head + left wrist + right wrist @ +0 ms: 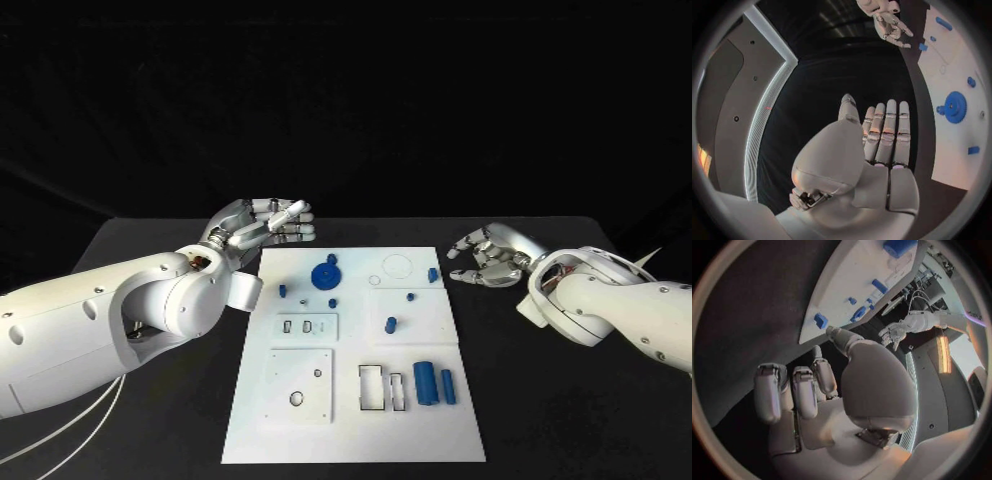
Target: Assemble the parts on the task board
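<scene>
Both hands hovered empty, fingers loosely spread; left hand (271, 222) sat nearer, blue gear (327, 274) at its five o'clock on task board (433, 420); right hand (490, 256)

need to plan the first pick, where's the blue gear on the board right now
In the head view the blue gear lies flat on the task board, in its far left part, nearer the left hand than the right hand.

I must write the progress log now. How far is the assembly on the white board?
Barely begun, it seems. Done: nothing clearly; the blue gear sits on the white board, and I cannot tell if it is fitted. In hand: nothing; left robot hand and right robot hand hold nothing. Left: two blue cylinders lie loose.
</scene>
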`<move>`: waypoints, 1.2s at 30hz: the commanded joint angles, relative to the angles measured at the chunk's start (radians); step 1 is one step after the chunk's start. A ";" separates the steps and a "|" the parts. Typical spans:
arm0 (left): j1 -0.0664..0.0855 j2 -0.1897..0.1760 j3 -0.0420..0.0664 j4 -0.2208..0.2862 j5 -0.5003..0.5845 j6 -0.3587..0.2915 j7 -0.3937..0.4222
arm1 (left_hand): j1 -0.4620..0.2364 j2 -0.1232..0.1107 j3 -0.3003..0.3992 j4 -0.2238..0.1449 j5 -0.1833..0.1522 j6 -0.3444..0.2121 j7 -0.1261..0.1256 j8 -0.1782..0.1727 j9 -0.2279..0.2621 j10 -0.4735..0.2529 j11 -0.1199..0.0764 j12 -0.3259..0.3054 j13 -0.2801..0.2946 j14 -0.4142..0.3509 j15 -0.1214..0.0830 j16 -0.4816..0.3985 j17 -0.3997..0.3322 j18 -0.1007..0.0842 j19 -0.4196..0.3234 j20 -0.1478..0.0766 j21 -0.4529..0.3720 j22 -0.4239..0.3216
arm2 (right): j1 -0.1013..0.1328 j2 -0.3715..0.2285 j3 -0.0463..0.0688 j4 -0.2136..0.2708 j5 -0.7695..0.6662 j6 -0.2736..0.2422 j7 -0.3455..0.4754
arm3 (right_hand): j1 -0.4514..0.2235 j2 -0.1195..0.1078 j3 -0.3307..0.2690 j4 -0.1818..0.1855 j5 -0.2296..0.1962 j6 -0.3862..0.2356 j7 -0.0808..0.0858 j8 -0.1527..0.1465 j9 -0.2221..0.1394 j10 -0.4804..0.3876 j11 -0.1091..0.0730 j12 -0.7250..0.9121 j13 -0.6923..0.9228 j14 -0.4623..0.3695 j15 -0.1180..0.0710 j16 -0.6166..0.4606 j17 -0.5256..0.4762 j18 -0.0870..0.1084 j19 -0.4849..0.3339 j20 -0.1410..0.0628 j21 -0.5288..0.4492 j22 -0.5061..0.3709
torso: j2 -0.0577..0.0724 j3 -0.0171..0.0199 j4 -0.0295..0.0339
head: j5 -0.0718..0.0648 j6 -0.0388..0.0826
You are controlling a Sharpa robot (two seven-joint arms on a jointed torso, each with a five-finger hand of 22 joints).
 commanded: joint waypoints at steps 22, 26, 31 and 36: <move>-0.001 0.001 0.001 0.000 0.003 0.020 0.009 | -0.001 0.009 -0.006 0.001 -0.005 -0.007 -0.002 -0.006 0.002 -0.004 0.000 -0.002 -0.001 -0.007 -0.002 -0.005 0.002 0.011 0.001 0.003 -0.004 -0.001 | -0.027 0.088 0.000 -0.073 -0.071 0.006 -0.015 | 0.015 0.010 0.006 -0.012 0.005 -0.008 0.003 -0.006 -0.003 -0.003 0.003 -0.001 0.003 0.106 0.002 0.006 0.264 -0.010 0.014 0.002 -0.001 0.171 | 0.002 0.0030 0.0002 | 0.005 -0.013; -0.001 0.001 0.001 0.000 0.003 0.020 0.009 | -0.001 0.009 -0.006 0.001 -0.005 -0.007 -0.002 -0.006 0.002 -0.004 0.000 -0.002 -0.001 -0.007 -0.002 -0.005 0.002 0.011 0.001 0.003 -0.004 -0.001 | -0.030 0.096 0.000 -0.077 -0.076 0.008 -0.016 | 0.016 0.015 0.010 -0.014 0.006 -0.002 0.003 -0.003 -0.003 0.001 0.003 0.003 0.007 0.106 0.002 0.006 0.264 -0.010 0.014 0.002 -0.001 0.171 | 0.001 0.0018 0.0017 | 0.003 -0.015; -0.001 0.001 0.001 -0.001 0.003 0.019 0.008 | -0.001 0.009 -0.006 0.001 -0.005 -0.007 -0.002 -0.006 0.002 -0.004 0.000 -0.002 -0.001 -0.007 -0.002 -0.005 0.002 0.011 0.001 0.003 -0.004 -0.001 | -0.031 0.101 0.000 -0.079 -0.081 0.014 -0.020 | 0.016 0.019 0.013 -0.016 0.006 0.009 0.002 0.002 -0.002 0.004 0.002 0.005 0.009 0.106 0.002 0.006 0.264 -0.010 0.017 0.002 0.002 0.174 | 0.002 0.0015 0.0021 | 0.003 -0.017; -0.001 0.001 0.001 0.000 0.003 0.019 0.008 | -0.001 0.009 -0.006 0.001 -0.005 -0.007 -0.002 -0.006 0.002 -0.004 0.000 -0.002 -0.001 -0.007 -0.002 -0.005 0.002 0.011 0.001 0.003 -0.004 -0.001 | -0.032 0.105 0.000 -0.082 -0.088 0.019 -0.023 | 0.015 0.020 0.015 -0.018 0.005 0.016 0.000 0.005 -0.001 0.006 0.001 0.008 0.012 0.106 0.001 0.006 0.264 -0.011 0.017 0.002 0.002 0.175 | 0.001 0.0021 0.0011 | 0.004 -0.018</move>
